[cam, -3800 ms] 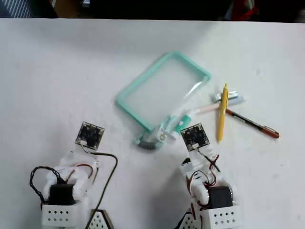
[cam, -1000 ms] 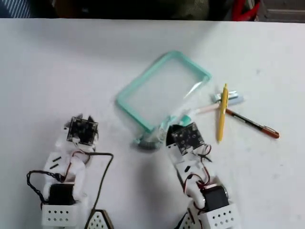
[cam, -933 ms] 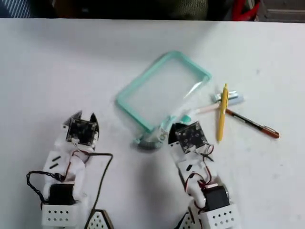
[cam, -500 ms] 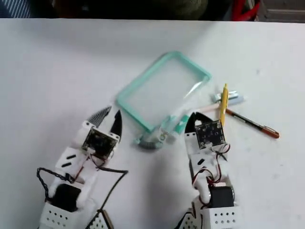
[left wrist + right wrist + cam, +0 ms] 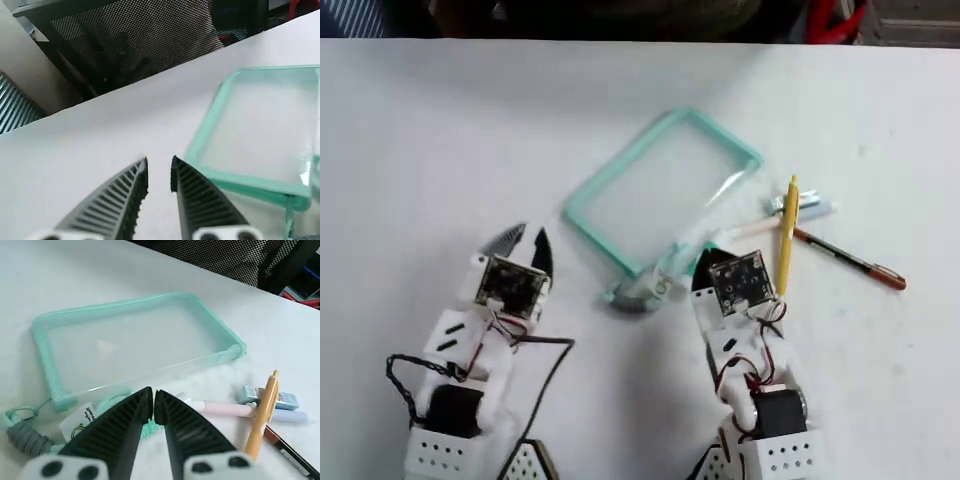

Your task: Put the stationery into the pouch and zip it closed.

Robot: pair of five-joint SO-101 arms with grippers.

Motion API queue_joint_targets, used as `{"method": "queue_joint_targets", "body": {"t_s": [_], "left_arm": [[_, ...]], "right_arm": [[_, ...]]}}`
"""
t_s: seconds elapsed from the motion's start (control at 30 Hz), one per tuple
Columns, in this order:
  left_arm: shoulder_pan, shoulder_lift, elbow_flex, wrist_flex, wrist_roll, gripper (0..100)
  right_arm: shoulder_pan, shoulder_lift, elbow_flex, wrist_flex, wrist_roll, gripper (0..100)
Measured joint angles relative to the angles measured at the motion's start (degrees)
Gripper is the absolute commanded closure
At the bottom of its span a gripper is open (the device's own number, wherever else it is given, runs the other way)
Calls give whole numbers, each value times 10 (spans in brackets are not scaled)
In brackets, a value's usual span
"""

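broadly, white table (image 5: 440, 140) stretches wide on the left arm's side of the pouch (image 5: 660, 185), which lies mid-table. a yellow pen (image 5: 786, 240), pink pen (image 5: 750, 229) and dark pen (image 5: 850, 262) cluster just beside it. the left gripper (image 5: 158, 170) is slightly parted, holding nothing. the right gripper (image 5: 153, 395), fingers almost together and empty, hangs over the pouch's tag (image 5: 82, 422), whose print is too small to read.

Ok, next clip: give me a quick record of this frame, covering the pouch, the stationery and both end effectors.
pouch: teal-edged clear pouch, mid-table, nothing inside
stationery: yellow pen, pink pen, brown pen, on the table beside the pouch
left end effector: open, empty, over bare table
right end effector: shut, empty, by the pouch's near corner
task status: nothing packed yet
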Motion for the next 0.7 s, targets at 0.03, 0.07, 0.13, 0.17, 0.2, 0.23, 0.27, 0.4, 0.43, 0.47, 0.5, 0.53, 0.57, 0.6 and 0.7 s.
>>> {"method": "queue_joint_targets", "body": {"t_s": [0.03,0.07,0.13,0.17,0.2,0.23,0.27,0.4,0.43,0.47,0.5,0.53,0.57,0.6,0.7], "left_arm": [[-5,0,0,1,0,909],[-11,0,0,1,0,909],[-14,0,0,4,0,909],[-14,0,0,11,0,909],[-14,0,0,19,0,909],[-14,0,-4,29,0,908],[-14,0,-14,45,1,907],[-14,0,-97,120,33,907],[-15,-1,-109,126,37,907],[-15,1,-116,126,39,906],[-15,18,-123,125,40,906],[-15,39,-127,124,41,907],[-15,68,-130,119,41,909],[-15,95,-136,109,41,909],[-14,207,-178,78,33,910]], "right_arm": [[1,0,0,0,0,972],[1,0,0,0,0,959],[-3,0,0,0,9,922],[-4,0,0,0,25,903],[-5,0,0,7,45,888],[-8,0,0,17,63,875],[-11,0,0,28,80,866],[-32,0,0,55,103,865],[-38,0,0,59,105,865],[-41,0,0,62,105,865],[-43,0,0,65,105,865],[-44,0,0,66,105,865],[-45,0,0,68,105,865],[-45,0,0,68,105,865],[-45,0,0,68,105,865]]}}
